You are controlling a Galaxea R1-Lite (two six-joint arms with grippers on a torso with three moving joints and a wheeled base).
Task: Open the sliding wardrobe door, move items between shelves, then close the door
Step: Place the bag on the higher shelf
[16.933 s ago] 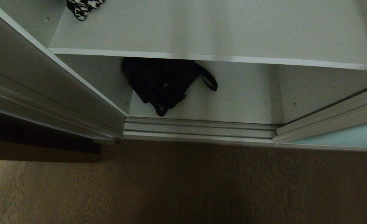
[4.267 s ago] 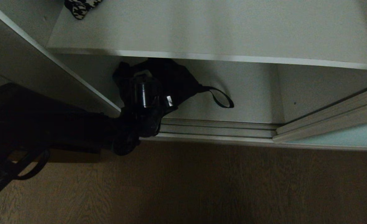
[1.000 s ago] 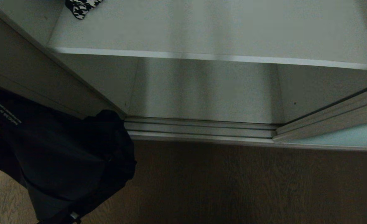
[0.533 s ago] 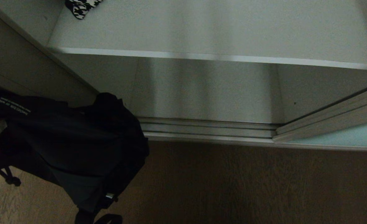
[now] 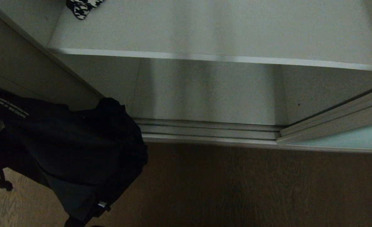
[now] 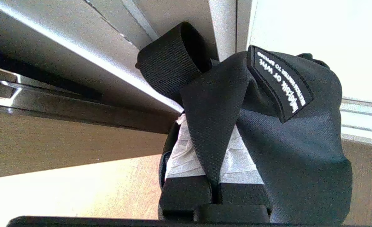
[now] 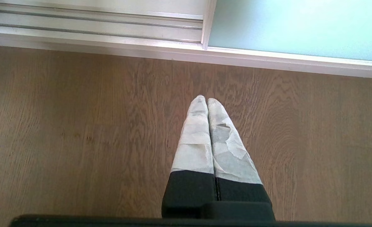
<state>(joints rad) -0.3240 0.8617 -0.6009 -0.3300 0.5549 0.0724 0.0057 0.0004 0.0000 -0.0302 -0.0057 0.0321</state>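
Observation:
The black bag (image 5: pixel 78 157) hangs over the floor at the lower left, outside the wardrobe. My left gripper (image 6: pixel 212 132) is shut on a fold of the bag's fabric (image 6: pixel 299 151), with its strap loop (image 6: pixel 173 63) beyond the fingertips; in the head view the bag hides this gripper. The houndstooth piece (image 5: pixel 83 6) lies at the far left of the upper shelf (image 5: pixel 220 31). Nothing lies on the lower shelf (image 5: pixel 211 91). The sliding wardrobe door (image 5: pixel 356 138) stands pushed to the right. My right gripper (image 7: pixel 204 100) is shut and empty above the floor.
A silver floor track (image 5: pixel 211 130) runs along the wardrobe's front. The left side wall (image 5: pixel 22 63) rises just behind the bag. Wooden floor (image 5: pixel 252 189) spreads in front. The door's teal glass (image 7: pixel 299 28) shows ahead of the right gripper.
The bag, once on the lower shelf, now hangs outside in my left gripper. Over the last second it swung up and right, then eased slightly back. The right arm has not moved.

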